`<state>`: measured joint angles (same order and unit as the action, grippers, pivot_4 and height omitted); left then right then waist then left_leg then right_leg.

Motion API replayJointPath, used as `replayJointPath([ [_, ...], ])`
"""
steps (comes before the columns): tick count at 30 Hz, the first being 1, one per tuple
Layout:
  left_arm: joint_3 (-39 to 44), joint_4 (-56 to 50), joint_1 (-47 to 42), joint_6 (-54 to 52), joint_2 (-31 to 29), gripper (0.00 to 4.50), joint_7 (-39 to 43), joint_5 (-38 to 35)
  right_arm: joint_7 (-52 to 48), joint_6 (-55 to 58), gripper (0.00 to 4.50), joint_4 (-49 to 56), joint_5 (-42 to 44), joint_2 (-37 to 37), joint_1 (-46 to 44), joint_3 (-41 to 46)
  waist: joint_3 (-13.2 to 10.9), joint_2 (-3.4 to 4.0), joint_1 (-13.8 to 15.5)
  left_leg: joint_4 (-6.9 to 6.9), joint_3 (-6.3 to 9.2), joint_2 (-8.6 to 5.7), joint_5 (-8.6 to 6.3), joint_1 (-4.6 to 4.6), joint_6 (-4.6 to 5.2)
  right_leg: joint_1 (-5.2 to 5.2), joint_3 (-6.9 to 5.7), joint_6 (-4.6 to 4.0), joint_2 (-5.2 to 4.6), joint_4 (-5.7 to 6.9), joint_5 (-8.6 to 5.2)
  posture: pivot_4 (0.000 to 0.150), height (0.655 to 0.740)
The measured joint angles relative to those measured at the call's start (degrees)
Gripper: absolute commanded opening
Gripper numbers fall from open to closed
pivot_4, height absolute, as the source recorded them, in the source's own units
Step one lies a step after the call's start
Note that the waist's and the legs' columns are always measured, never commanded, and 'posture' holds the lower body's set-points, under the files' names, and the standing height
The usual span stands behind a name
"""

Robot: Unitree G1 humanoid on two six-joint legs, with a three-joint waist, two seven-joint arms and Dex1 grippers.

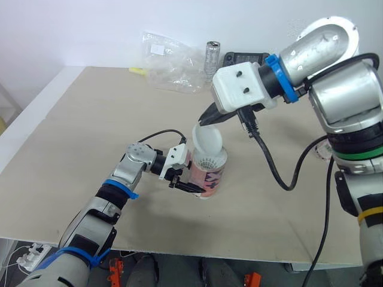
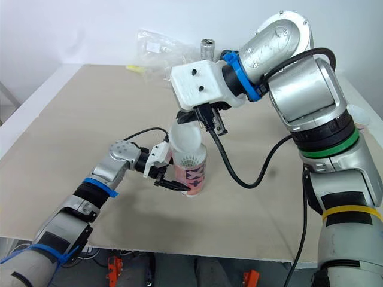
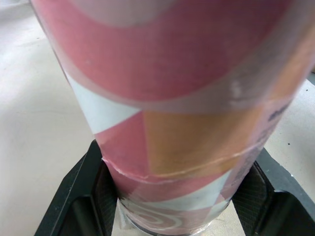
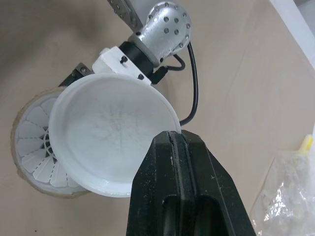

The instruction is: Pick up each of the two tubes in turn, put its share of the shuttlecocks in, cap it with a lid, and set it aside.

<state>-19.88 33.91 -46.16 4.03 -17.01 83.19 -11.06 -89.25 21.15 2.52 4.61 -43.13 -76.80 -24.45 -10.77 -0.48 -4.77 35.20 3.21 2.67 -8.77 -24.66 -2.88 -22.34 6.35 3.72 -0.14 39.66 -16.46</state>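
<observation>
A tube (image 1: 210, 178) with a pink, orange and white pattern stands upright on the table (image 1: 90, 149). White shuttlecock feathers (image 1: 209, 160) show in its open mouth. My left gripper (image 1: 183, 179) is shut on the tube's lower side; in the left wrist view its pads (image 3: 106, 189) press both flanks of the tube (image 3: 187, 98). My right gripper (image 1: 204, 122) is shut on the rim of a translucent white lid (image 1: 207, 141). The lid is tilted and sits just over the tube's mouth, half covering it. In the right wrist view the lid (image 4: 110, 132) hides most of the feathers (image 4: 34, 142).
At the back of the table lie a crumpled clear plastic bag (image 1: 172, 63), a small yellow item (image 1: 137, 70), an upright silver drink can and a black device (image 1: 245, 58). A small white round thing (image 1: 320, 150) lies at the right. A black cable (image 1: 275, 167) hangs from my right wrist.
</observation>
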Motion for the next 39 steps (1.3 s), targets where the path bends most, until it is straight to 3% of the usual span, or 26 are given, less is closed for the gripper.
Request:
replayJointPath([
  [15,-0.09,-0.77,0.32,-0.22,-0.11,2.85,-0.12,0.0,-0.54,-1.02,0.05,4.23,-0.94,-1.82,6.38,-1.97,0.0,-0.01,0.0,-0.04,0.0,0.0,0.0,-0.01,0.0,-0.01,0.0,-0.01,0.0,-0.02,-0.02,0.15,0.74],
  [39,0.0,-0.98,0.52,-0.4,-0.22,2.85,-0.15,0.0,-0.76,-2.14,0.05,3.34,2.42,-2.84,0.44,-2.19,0.0,-0.02,-0.03,-0.13,-0.01,0.0,0.0,0.01,0.0,-0.03,0.0,-0.04,-0.01,-0.07,-0.02,0.15,0.74],
])
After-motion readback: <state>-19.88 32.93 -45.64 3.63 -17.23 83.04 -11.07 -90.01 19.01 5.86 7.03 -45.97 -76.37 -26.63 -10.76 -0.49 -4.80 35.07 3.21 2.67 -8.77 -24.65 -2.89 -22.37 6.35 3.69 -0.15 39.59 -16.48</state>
